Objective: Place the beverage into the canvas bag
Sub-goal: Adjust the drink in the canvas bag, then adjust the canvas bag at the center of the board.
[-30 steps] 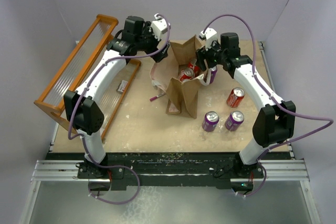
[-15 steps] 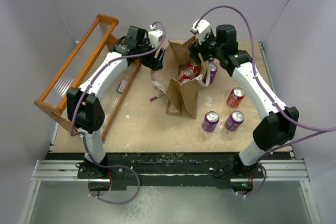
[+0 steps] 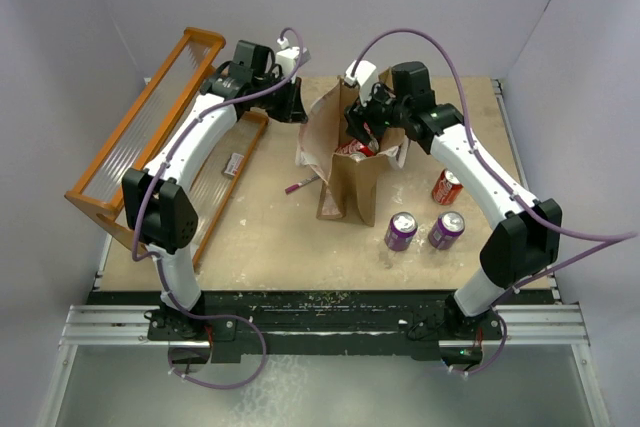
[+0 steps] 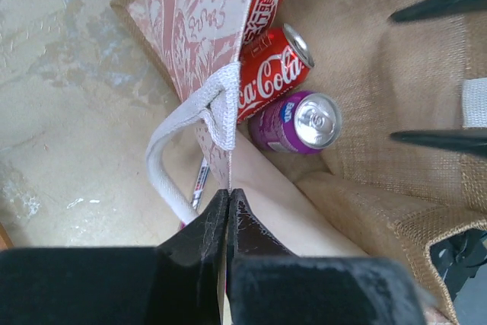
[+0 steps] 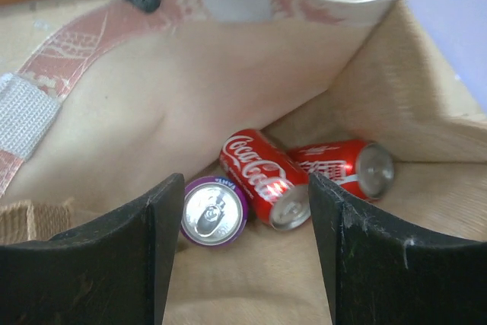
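The left end effector [image 4: 228, 197] is clenched on the rim of the canvas bag [image 4: 380, 81], pinching the bag's wall beside a white handle [image 4: 163, 165]. The right end effector [image 5: 245, 184] hangs released and empty above the bag's open mouth. Beneath its fingers, on the bag's floor, lie a purple can [image 5: 213, 212], a Coca-Cola can [image 5: 266, 180] and a second red can [image 5: 346, 169]. To its right and nearer the arm bases, a loose red can [image 3: 447, 187], a loose purple can [image 3: 401, 231] and a further purple can [image 3: 446, 229] rest on the tabletop [image 3: 270, 237].
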`<state>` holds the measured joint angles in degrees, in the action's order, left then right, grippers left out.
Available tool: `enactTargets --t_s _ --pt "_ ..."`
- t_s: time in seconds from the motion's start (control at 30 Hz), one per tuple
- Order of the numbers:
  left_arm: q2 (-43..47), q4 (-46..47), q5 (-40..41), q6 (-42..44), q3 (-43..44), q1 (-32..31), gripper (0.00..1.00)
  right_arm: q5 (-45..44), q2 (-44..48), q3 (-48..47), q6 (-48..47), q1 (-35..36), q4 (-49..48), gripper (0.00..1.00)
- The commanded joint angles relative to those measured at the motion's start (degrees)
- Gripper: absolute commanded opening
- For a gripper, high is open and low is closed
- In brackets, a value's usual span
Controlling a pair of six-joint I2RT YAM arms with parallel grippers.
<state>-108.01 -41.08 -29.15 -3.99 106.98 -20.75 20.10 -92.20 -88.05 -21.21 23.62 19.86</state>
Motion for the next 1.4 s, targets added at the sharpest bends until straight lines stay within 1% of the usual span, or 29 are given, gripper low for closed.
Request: enactTargets --t_s 0.0,0.23,0.37,0.6,0.8,1.0,1.1,1.17,1.23,1.37 --pt "3.2 0.8 -2.3 -4.3 5.3 0.6 0.00 3.3 -0.9 0.4 0.0 0.0 2.4 0.68" --pt "4.1 -0.5 -1.5 -6.7 9.5 1.3 0.00 3.7 -1.4 2.5 1.0 0.0 1.7 0.67" --pt "4.8 -1.2 0.6 -6.5 11.8 2.2 0.00 3.5 -1.8 2.7 1.6 0.0 1.2 0.66" --pt "5.3 -1.9 1.4 -4.7 15.1 2.7 0.00 3.5 -3.3 1.9 2.7 0.0 0.8 0.66" --pt "4.4 -2.7 -0.6 -3.1 17.2 3.6 0.00 4.5 -3.4 1.9 3.7 0.0 1.1 0.64" --pt "3.3 -2.3 -6.6 0.8 16.7 4.6 0.00 5.3 -0.1 3.0 3.6 0.0 3.7 0.60" --pt "4.1 1.3 -8.8 2.5 14.2 4.9 0.11 8.1 2.3 2.9 1.5 0.0 7.0 0.56" --pt "4.4 3.9 -9.7 2.4 12.7 4.9 0.21 10.6 3.6 3.5 0.4 0.1 9.5 0.54" --pt "4.1 6.3 -10.1 1.8 11.0 4.9 0.35 12.3 5.0 4.3 -1.2 0.2 11.5 0.53" --pt "3.3 8.3 -9.8 -0.7 8.3 4.7 0.46 14.0 8.6 7.9 -6.1 1.2 11.8 0.52"
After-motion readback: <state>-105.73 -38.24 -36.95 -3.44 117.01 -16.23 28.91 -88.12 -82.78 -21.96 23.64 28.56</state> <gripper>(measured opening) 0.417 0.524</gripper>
